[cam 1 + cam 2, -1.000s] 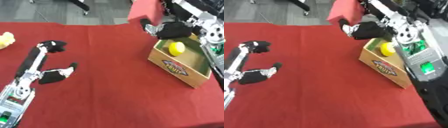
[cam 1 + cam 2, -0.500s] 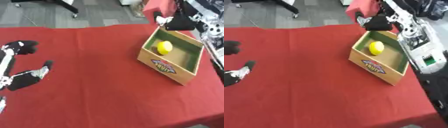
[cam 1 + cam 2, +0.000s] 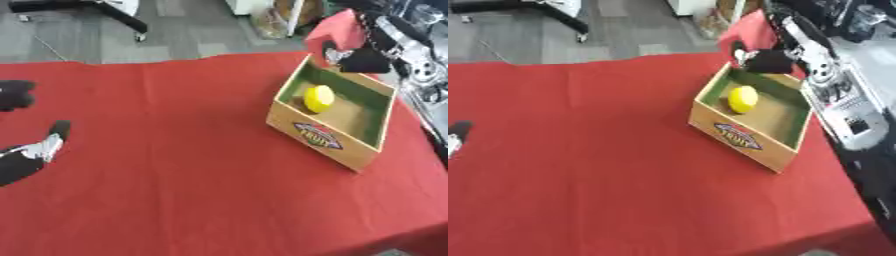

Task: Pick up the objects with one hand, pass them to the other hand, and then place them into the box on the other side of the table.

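A yellow lemon-like fruit [image 3: 318,98] lies inside the open cardboard box [image 3: 319,135], which stands on the right side of the red table [image 3: 175,165]. My right hand [image 3: 354,61] hovers black over the box's far rim, just above and behind the fruit and apart from it. It holds a red shape. At the left edge my left hand [image 3: 17,162] hovers above the cloth, its thumb and fingers spread wide, holding nothing.
A red shape [image 3: 337,30] is held in my right hand just above the box's far corner. My right arm's silver and black parts [image 3: 833,95] run along the table's right edge. Beyond the far edge lie grey floor and chair legs [image 3: 114,12].
The camera has shifted, so the left hand has slid towards the picture's left edge. The fruit lies in the box throughout and the right hand has moved rightward over the far rim.
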